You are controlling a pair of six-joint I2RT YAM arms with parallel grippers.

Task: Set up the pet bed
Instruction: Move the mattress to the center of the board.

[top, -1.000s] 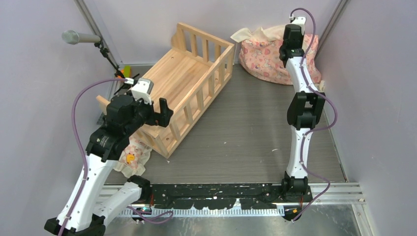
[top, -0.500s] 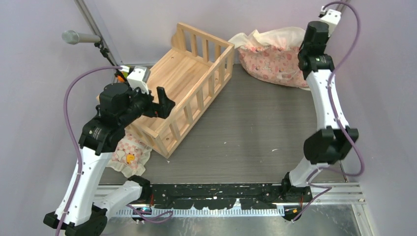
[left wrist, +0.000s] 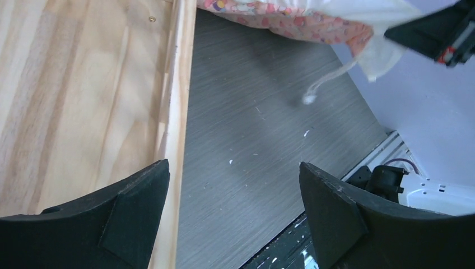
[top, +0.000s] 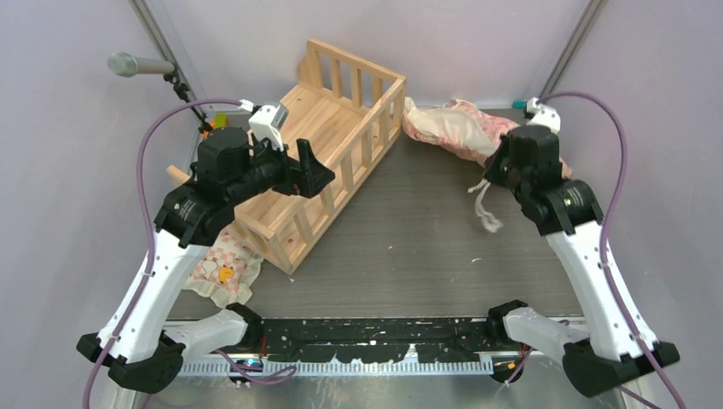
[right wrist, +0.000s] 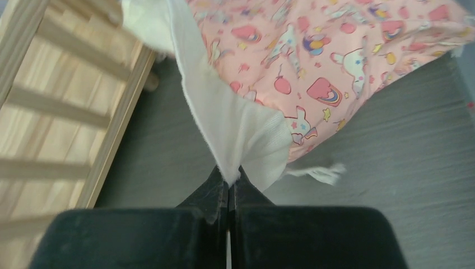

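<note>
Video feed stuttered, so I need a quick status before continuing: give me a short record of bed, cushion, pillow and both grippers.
bed: empty, angled at far left of table
cushion: held up right of bed, outside it
pillow: on table by bed's near corner
left gripper: open, above bed's right rail
right gripper: shut on cushion's cream frill

The right gripper point(right wrist: 228, 189) shows its tips to both wrist cameras; from above, we find them covered by the wrist. The right arm point(top: 563, 209) hides the far end of the cushion point(top: 443, 128). The left arm point(top: 213, 183) covers the near-left corner of the pet bed point(top: 320, 128), and together they hide part of the pillow point(top: 223, 271). The cushion's dangling string point(top: 488, 217) is blurred. In both wrist views, bed and cushion run off the edges. A small orange thing point(top: 207, 129) behind the left arm is too small for us to name.
</note>
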